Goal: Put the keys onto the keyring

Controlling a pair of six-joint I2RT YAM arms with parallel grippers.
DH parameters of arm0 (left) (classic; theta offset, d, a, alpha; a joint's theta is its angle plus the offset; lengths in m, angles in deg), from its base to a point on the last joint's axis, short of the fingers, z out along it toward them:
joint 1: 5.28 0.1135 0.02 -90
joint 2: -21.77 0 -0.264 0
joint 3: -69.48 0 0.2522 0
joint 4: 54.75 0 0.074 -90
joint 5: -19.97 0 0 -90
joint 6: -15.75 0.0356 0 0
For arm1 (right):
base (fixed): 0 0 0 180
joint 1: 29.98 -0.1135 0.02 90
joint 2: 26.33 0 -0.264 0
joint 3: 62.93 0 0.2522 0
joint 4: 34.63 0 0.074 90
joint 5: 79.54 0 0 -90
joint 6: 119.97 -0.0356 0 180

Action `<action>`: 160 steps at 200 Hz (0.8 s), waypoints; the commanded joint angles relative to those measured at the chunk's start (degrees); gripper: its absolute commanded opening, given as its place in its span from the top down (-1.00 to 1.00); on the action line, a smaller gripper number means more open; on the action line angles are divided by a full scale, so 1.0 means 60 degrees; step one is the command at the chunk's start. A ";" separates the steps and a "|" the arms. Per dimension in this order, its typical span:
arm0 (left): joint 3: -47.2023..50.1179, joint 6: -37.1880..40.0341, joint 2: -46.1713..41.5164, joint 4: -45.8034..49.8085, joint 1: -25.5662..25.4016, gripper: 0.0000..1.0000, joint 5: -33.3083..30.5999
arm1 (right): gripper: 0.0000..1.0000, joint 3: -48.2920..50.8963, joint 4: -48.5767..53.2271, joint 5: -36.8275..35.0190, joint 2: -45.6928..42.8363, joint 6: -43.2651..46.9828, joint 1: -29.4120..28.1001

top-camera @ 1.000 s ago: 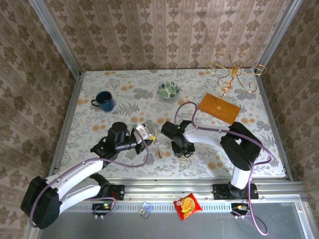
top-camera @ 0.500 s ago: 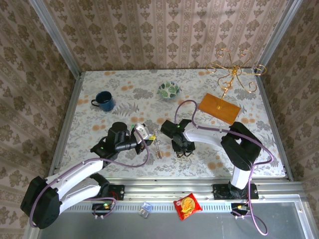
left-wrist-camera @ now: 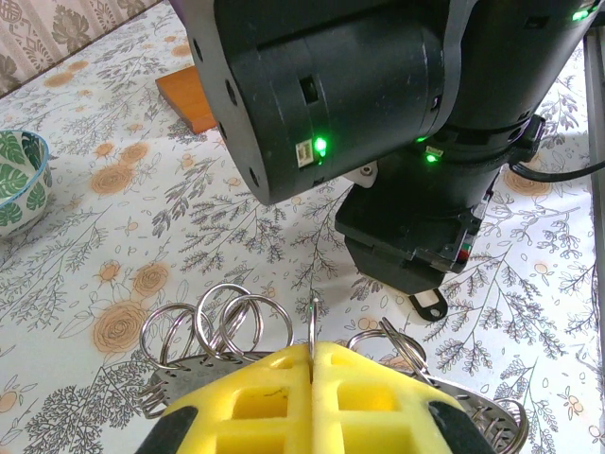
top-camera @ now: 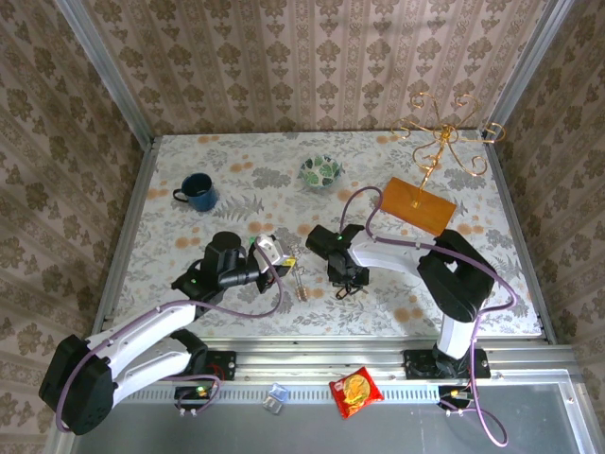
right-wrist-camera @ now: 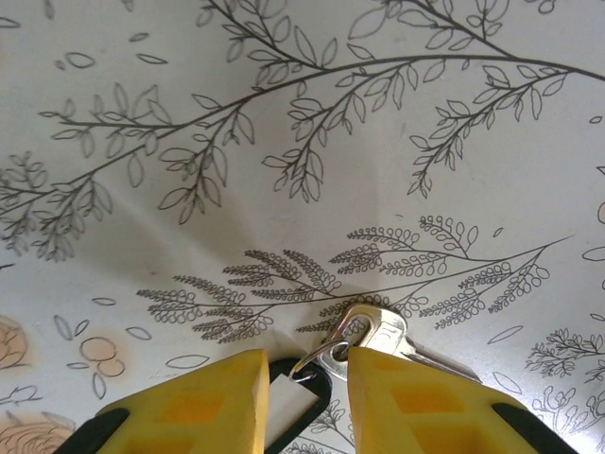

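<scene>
Left tool [left-wrist-camera: 313, 352] tight on the keys [left-wrist-camera: 180, 383], right tool [right-wrist-camera: 307, 359] parted over keyring [right-wrist-camera: 324, 390].

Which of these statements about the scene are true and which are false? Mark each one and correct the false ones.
1. The left claw is shut on the keys. True.
2. The mug lies on its side. False: it stands upright.
3. In the top view, the bowl sits to the right of the mug. True.
4. The right claw is shut tight. False: it stands open just above the table.
5. The packet lies beside the bowl. False: it lies off the table, down by the arm bases.
</scene>
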 commanded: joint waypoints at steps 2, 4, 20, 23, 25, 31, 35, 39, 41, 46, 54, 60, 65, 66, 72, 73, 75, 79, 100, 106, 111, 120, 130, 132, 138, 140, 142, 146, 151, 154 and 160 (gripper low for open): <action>-0.0020 0.0189 -0.0123 -0.0050 -0.0040 1.00 0.0049 | 0.45 0.0068 0.0108 -0.0388 0.0239 -0.0473 0.0062; -0.0023 0.0191 -0.0123 -0.0055 -0.0035 1.00 0.0049 | 0.45 0.0072 0.0131 -0.0387 0.0250 -0.0491 0.0058; -0.0024 0.0207 -0.0108 -0.0057 -0.0045 1.00 0.0049 | 0.48 0.0105 0.0108 -0.0348 0.0249 -0.0551 0.0053; -0.0033 0.0202 -0.0108 -0.0055 -0.0047 1.00 0.0049 | 0.48 0.0114 0.0098 -0.0344 0.0248 -0.0576 0.0065; -0.0026 0.0201 -0.0101 -0.0057 -0.0047 1.00 0.0045 | 0.49 0.0116 0.0095 -0.0343 0.0252 -0.0579 0.0055; -0.0031 0.0207 -0.0080 -0.0057 -0.0046 1.00 0.0037 | 0.51 0.0113 0.0080 -0.0343 0.0243 -0.0578 0.0064; -0.0032 0.0202 -0.0085 -0.0062 -0.0044 1.00 0.0034 | 0.54 0.0101 0.0080 -0.0342 0.0249 -0.0577 0.0062; -0.0038 0.0209 -0.0078 -0.0061 -0.0042 1.00 0.0030 | 0.57 0.0089 0.0088 -0.0343 0.0250 -0.0568 0.0059; -0.0039 0.0207 -0.0079 -0.0058 -0.0046 1.00 0.0033 | 0.58 0.0088 0.0092 -0.0343 0.0253 -0.0558 0.0064; -0.0039 0.0215 -0.0071 -0.0057 -0.0043 1.00 0.0034 | 0.63 0.0071 0.0096 -0.0343 0.0244 -0.0561 0.0065; -0.0044 0.0216 -0.0056 -0.0057 -0.0040 1.00 0.0032 | 0.69 0.0059 0.0122 -0.0342 0.0239 -0.0550 0.0059; -0.0049 0.0216 -0.0056 -0.0057 -0.0054 1.00 0.0027 | 0.74 0.0022 0.0146 -0.0343 0.0220 -0.0529 0.0055; -0.0054 0.0216 -0.0055 -0.0059 -0.0048 1.00 0.0031 | 0.78 0.0013 0.0165 -0.0347 0.0212 -0.0506 0.0057; -0.0046 0.0216 -0.0052 -0.0065 -0.0048 1.00 0.0025 | 0.78 0.0006 0.0181 -0.0345 0.0204 -0.0499 0.0062; -0.0046 0.0216 -0.0049 -0.0057 -0.0048 1.00 0.0019 | 0.84 -0.0027 0.0209 -0.0356 0.0168 -0.0484 0.0055; -0.0050 0.0209 -0.0049 -0.0057 -0.0040 1.00 0.0019 | 0.85 -0.0035 0.0217 -0.0357 0.0152 -0.0481 0.0053; -0.0056 0.0214 -0.0049 -0.0057 -0.0046 1.00 0.0019 | 0.87 -0.0042 0.0231 -0.0369 0.0144 -0.0456 0.0063; -0.0040 0.0229 -0.0048 -0.0057 -0.0047 1.00 0.0012 | 0.91 -0.0060 0.0271 -0.0369 0.0108 -0.0441 0.0056; -0.0055 0.0230 -0.0031 -0.0056 -0.0046 1.00 0.0010 | 1.00 -0.0118 0.0347 -0.0344 -0.0084 -0.0212 0.0055; -0.0052 0.0232 -0.0022 -0.0043 -0.0026 1.00 0.0001 | 1.00 -0.0124 0.0370 -0.0316 -0.0171 -0.0133 0.0057; -0.0053 0.0251 -0.0027 -0.0042 -0.0029 1.00 0.0004 | 1.00 -0.0109 0.0367 -0.0293 -0.0235 -0.0041 0.0066; -0.0046 0.0245 -0.0035 -0.0039 -0.0022 1.00 -0.0014 | 1.00 -0.0037 0.0253 -0.0198 -0.0362 0.0192 0.0062; -0.0032 0.0251 -0.0016 -0.0035 -0.0029 1.00 0.0005 | 1.00 0.0120 0.0042 -0.0043 -0.0536 0.0494 0.0054; -0.0026 0.0247 -0.0012 -0.0037 -0.0036 1.00 0.0005 | 1.00 0.0158 -0.0021 -0.0005 -0.0566 0.0561 0.0063; -0.0025 0.0245 -0.0016 -0.0042 -0.0023 1.00 0.0005 | 1.00 0.0290 -0.0212 0.0095 -0.0674 0.0727 0.0079; -0.0024 0.0249 -0.0019 -0.0050 -0.0027 1.00 0.0005 | 1.00 0.0343 -0.0275 0.0133 -0.0696 0.0825 0.0080; -0.0024 0.0246 -0.0020 -0.0044 -0.0031 1.00 0.0005 | 1.00 0.0389 -0.0328 0.0160 -0.0709 0.0874 0.0073; -0.0017 0.0245 -0.0006 -0.0056 -0.0020 1.00 0.0005 | 1.00 0.0498 -0.0436 0.0221 -0.0762 0.0961 0.0071; -0.0019 0.0244 0.0002 -0.0057 -0.0040 1.00 0.0005 | 1.00 0.0602 -0.0582 0.0319 -0.0806 0.1078 0.0092; -0.0012 0.0250 0.0010 -0.0057 -0.0041 1.00 0.0012 | 1.00 0.0677 -0.0683 0.0411 -0.0838 0.1166 0.0117; -0.0016 0.0241 0.0021 -0.0056 -0.0046 1.00 0.0013 | 1.00 0.0780 -0.0828 0.0553 -0.0858 0.1274 0.0152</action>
